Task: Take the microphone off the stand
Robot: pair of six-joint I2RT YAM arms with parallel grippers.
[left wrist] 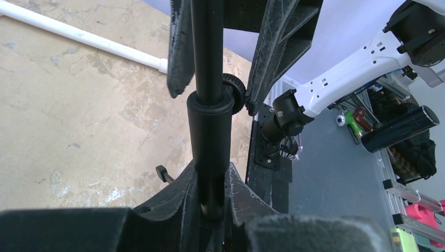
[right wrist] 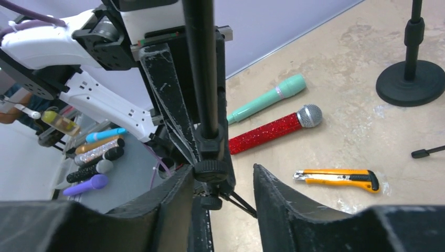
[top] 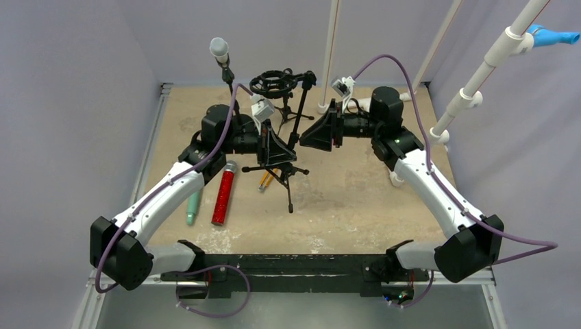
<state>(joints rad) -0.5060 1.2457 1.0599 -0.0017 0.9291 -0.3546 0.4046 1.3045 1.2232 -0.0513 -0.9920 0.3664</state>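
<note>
A black tripod stand (top: pixel 299 113) rises at the table's middle, and the shock-mount ring (top: pixel 273 83) at its top holds nothing. A grey-headed microphone (top: pixel 219 49) sits upright on a second stand at the back left. My left gripper (top: pixel 279 148) is shut on the tripod stand's pole (left wrist: pixel 210 131), which runs up between its fingers (left wrist: pixel 212 178). My right gripper (top: pixel 306 136) faces it from the right. Its jaws are open around the stand's clamp knob (right wrist: pixel 211 170): the left finger is against the knob and the right finger (right wrist: pixel 278 194) stands apart.
A red glitter microphone (top: pixel 223 193), a teal microphone (top: pixel 194 208) and an orange utility knife (right wrist: pixel 336 178) lie on the table by the tripod's legs. The second stand's round base (right wrist: pixel 409 79) is behind. White pipes (top: pixel 330 55) rise at the back and right.
</note>
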